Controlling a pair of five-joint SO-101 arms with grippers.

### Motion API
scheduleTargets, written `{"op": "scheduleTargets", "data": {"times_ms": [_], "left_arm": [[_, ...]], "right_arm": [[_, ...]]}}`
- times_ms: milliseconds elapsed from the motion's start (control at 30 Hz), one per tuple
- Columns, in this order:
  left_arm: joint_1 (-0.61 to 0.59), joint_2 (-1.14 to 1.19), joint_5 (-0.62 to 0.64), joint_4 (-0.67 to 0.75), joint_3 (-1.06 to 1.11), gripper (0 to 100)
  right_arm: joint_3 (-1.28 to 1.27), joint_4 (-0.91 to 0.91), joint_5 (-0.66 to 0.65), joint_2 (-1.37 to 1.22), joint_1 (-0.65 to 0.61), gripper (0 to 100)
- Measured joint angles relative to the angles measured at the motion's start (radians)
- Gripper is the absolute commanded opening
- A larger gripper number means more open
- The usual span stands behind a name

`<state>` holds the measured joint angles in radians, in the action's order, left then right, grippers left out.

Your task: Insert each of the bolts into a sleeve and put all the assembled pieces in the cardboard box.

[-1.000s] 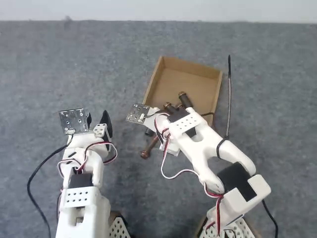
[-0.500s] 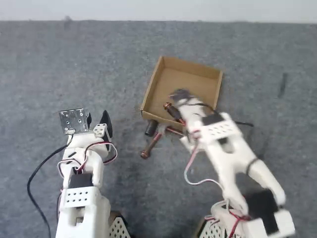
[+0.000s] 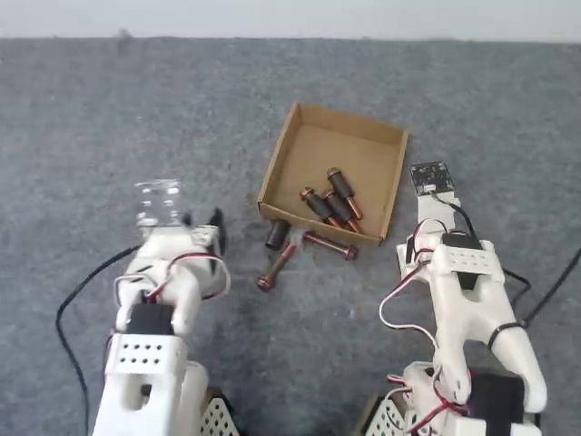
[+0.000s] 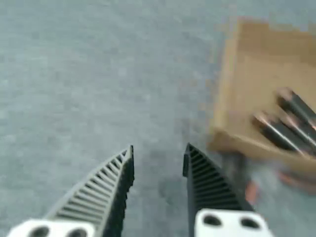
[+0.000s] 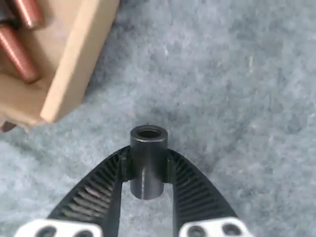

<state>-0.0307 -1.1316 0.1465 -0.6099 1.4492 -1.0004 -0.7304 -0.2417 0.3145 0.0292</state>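
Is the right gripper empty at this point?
No, the right gripper is shut on a black sleeve, whose open end shows beyond the tips.

Prob. a robotics lab/test bench, as was indicated by: white 3D-printed left arm [image 3: 154,336] & right arm [image 3: 467,300] w/ exposed wires [image 3: 399,309], set on a grey carpet-type mat [image 3: 136,109], plain pale wall [image 3: 272,18] behind.
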Motion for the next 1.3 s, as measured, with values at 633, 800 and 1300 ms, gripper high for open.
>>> {"op": "scheduleTargets", "data": {"times_ms": [633, 800, 1300], "left_arm": [[0.512, 0.0, 0.002, -0.18, -0.006, 1], [0.528, 0.0, 0.003, -0.169, 0.009, 1], [0.555, 0.014, 0.003, -0.166, 0.029, 1]], "right_arm": [[0.058, -0.034, 0.038, -0.103, 0.008, 0.6], [0.058, -0.034, 0.04, -0.103, 0.008, 0.6], [0.066, -0.034, 0.041, -0.112, 0.008, 0.6]]}}
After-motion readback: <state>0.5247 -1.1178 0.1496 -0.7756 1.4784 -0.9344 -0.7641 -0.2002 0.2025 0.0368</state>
